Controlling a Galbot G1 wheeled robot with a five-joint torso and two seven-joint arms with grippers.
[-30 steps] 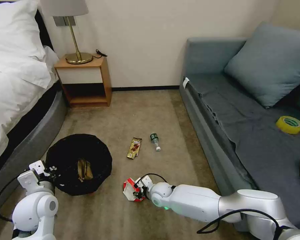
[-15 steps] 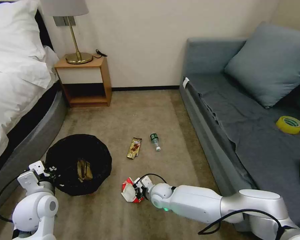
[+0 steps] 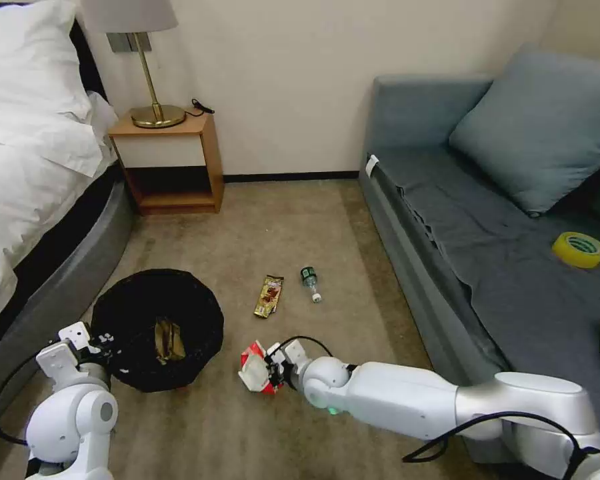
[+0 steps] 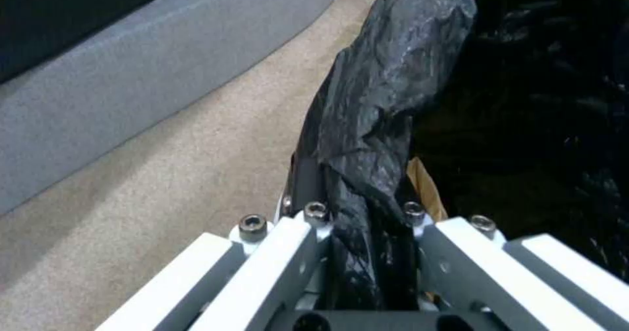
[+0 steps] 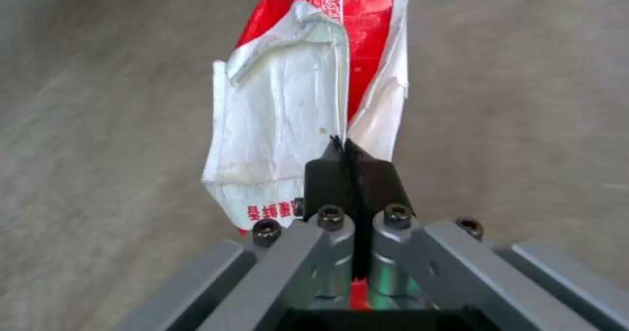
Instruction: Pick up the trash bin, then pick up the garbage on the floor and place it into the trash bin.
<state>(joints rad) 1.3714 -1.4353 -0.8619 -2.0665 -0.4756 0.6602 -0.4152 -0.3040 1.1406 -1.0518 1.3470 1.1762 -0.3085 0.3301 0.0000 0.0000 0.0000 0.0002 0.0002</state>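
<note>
Right gripper (image 3: 268, 371) is low over the carpet (image 3: 300, 220), at about 6 o'clock from the snack wrapper, and its black pads (image 5: 328, 179) are pressed together on the edge of the red-and-white packet (image 3: 252, 368). The right wrist view confirms it: the jaws are closed tight with only a sliver of packet pinched between them, and the rest of the crushed packet (image 5: 301, 100) fans out ahead. Whether the packet touches the carpet or hangs clear is hard to judge.

Over at 9 o'clock from the packet sits the trash bin (image 3: 157, 327), its black bag spilling over the rim. Down inside it lies the crumpled brown paper (image 3: 169, 340), half lost in the dark liner. The left gripper (image 3: 103, 341) is at the bin's near-left rim; in the left wrist view its fingers (image 4: 288, 242) are clamped on a fold of black bag and rim (image 4: 373, 139), and a corner of brown paper (image 4: 424, 186) peeks out behind.

Up at 12 o'clock from the packet, the brown-gold snack wrapper (image 3: 268, 296) lies flat, and just beside it at 3 o'clock is the small clear bottle (image 3: 310, 283) on its side, its label too small to read.
</note>
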